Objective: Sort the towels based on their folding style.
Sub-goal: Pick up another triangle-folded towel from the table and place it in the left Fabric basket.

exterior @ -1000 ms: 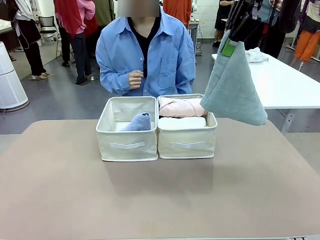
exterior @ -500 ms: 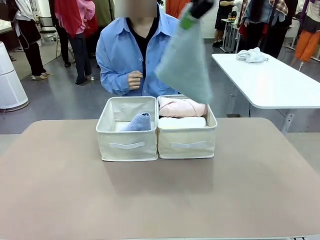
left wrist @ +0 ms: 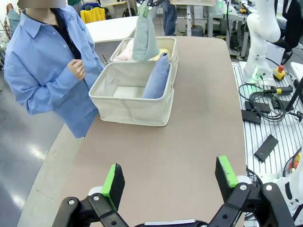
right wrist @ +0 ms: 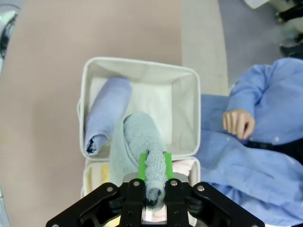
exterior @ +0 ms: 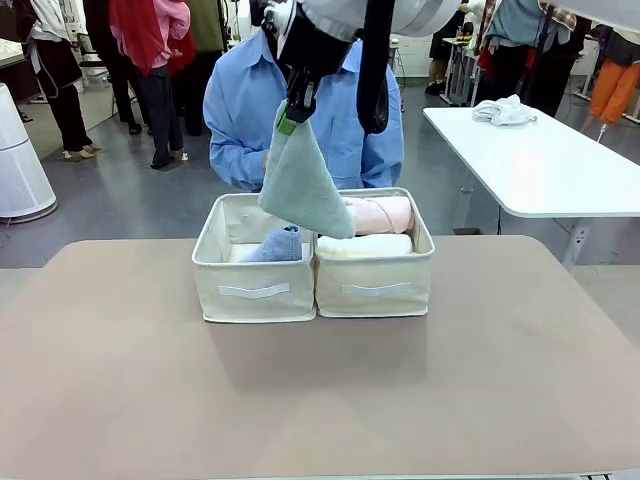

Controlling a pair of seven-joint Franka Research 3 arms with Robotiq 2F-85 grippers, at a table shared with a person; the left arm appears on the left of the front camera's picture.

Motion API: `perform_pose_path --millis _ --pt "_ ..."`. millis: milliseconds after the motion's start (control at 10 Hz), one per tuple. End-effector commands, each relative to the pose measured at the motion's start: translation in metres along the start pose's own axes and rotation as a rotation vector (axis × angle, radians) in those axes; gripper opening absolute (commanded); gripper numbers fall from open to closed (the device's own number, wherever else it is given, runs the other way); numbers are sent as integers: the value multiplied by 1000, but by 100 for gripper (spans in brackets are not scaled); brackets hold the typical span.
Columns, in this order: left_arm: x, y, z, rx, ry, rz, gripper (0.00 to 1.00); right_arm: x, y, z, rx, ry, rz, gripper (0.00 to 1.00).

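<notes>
Across the brown table (exterior: 320, 380) a person in a blue shirt (exterior: 240, 110) stands behind two beige fabric boxes (exterior: 312, 255) set side by side and touching. The right gripper (exterior: 290, 112) is clenched on the tip of the grey-green cone towel (exterior: 302, 185), which hangs point-up from its green pads (right wrist: 141, 166); a second ago this towel hung well off to the right of the boxes, half a second ago it swung above the right box, and now it dangles over the seam between the boxes, its lower edge reaching toward the left box. From the right wrist camera the towel drapes straight down over the left box's inner corner. Inside the left box the lavender-blue cone towel (exterior: 275, 245) leans where it lay before, unchanged. The right box holds the pink rolled towel (exterior: 380, 213) at the back and the pale yellow rolled towel (exterior: 365, 245) in front of it, both unmoved. The left gripper (left wrist: 168, 182) hovers spread wide and empty toward the table's left end, well apart from the boxes. The person's hand (right wrist: 239, 123) is held curled against the chest.
</notes>
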State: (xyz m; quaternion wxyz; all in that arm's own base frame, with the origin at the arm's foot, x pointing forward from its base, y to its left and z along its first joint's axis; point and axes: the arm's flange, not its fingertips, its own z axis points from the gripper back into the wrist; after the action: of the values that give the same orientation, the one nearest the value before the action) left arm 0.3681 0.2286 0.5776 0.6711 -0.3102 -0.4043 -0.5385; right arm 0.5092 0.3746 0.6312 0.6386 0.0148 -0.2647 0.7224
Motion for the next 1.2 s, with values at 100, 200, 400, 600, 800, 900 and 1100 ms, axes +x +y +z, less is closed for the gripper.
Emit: perform_pose_path --millis 100,200,400,600,800,900,1100 --pt "1 -2 0 9 -24 -6 100 0 0 0 0 0 0 14" --pt "1 -2 0 9 -24 -6 100 0 0 0 0 0 0 14" --pt "1 -2 0 9 -24 -6 100 0 0 0 0 0 0 14" --pt "1 -2 0 9 -24 -6 100 11 -10 -5 -26 -35 26 14" --pt "1 -2 0 9 -24 -6 100 54 -27 -28 -17 -22 123 14" --pt "1 -2 0 9 -24 -6 100 73 -32 -38 -1 -15 168 14" --pt "1 -2 0 9 -24 -6 100 97 -36 -58 10 -35 237 14"
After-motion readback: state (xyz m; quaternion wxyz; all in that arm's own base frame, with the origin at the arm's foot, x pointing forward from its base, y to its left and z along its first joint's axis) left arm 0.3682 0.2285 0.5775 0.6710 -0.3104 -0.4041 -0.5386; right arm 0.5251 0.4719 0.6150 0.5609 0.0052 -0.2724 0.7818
